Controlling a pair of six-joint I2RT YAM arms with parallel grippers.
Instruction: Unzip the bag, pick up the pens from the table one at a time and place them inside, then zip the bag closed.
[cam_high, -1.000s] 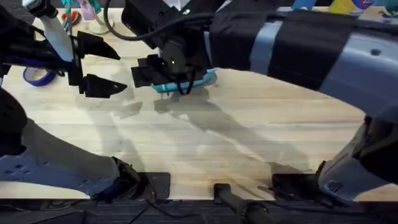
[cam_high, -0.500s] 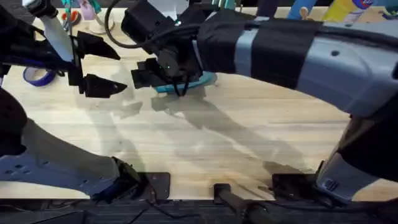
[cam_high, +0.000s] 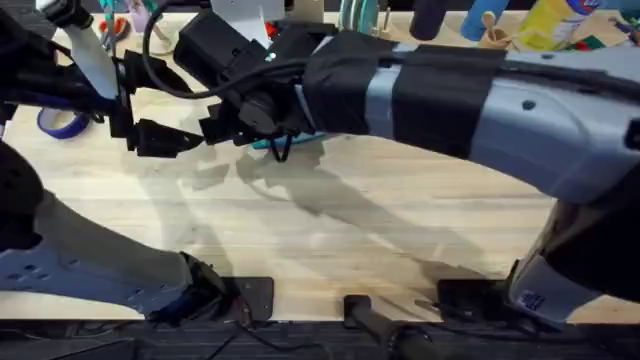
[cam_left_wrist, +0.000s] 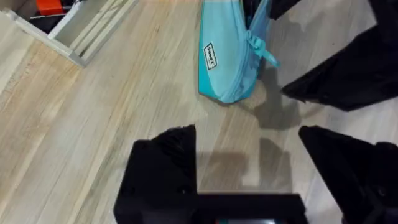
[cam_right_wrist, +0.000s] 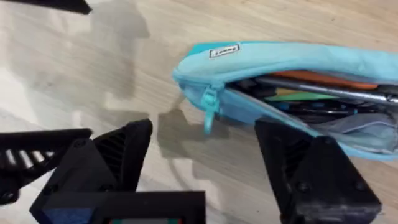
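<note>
Your left gripper hovers with jaws spread over the desk, the bag lying just beyond them. To its right, your right gripper hangs with jaws spread above the bag's zipper-pull end. The bag gapes open, pens lying inside.

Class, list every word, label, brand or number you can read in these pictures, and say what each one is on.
Small white tag on the teal bag, also seen from the right wrist: dark lettering, too blurred to read.
Bottles at the table's far edge: no legible print.
Nothing else carries readable text.
</note>
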